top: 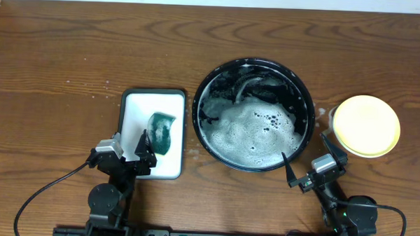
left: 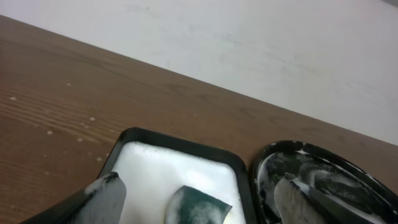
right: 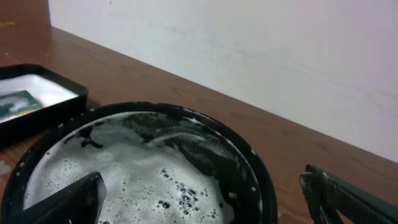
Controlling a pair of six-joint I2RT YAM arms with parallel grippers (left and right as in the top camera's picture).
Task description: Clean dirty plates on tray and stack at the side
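The round black tray (top: 310,111) holds soapy water and white foam. It also shows in the left wrist view (left: 260,171) and the right wrist view (right: 264,186). A pale yellow plate (top: 367,125) lies on the wooden tabletop (top: 72,50) right of the tray. A pale rim shows under its left edge. No mint-green plate is clearly visible, and foam hides whatever lies in the tray. My left gripper (top: 146,149) (left: 196,180) is open over the white tray, its foamy fingers above and left of the green sponge. My right gripper (top: 308,158) (right: 199,183) is open and empty at the tray's near right rim.
A white rectangular tray with a black rim (top: 135,105) (left: 149,155) stands left of the black tray. A foamy green sponge (top: 161,131) (left: 199,208) lies in it. A white wall runs behind the table's far edge. Water drops dot the wood.
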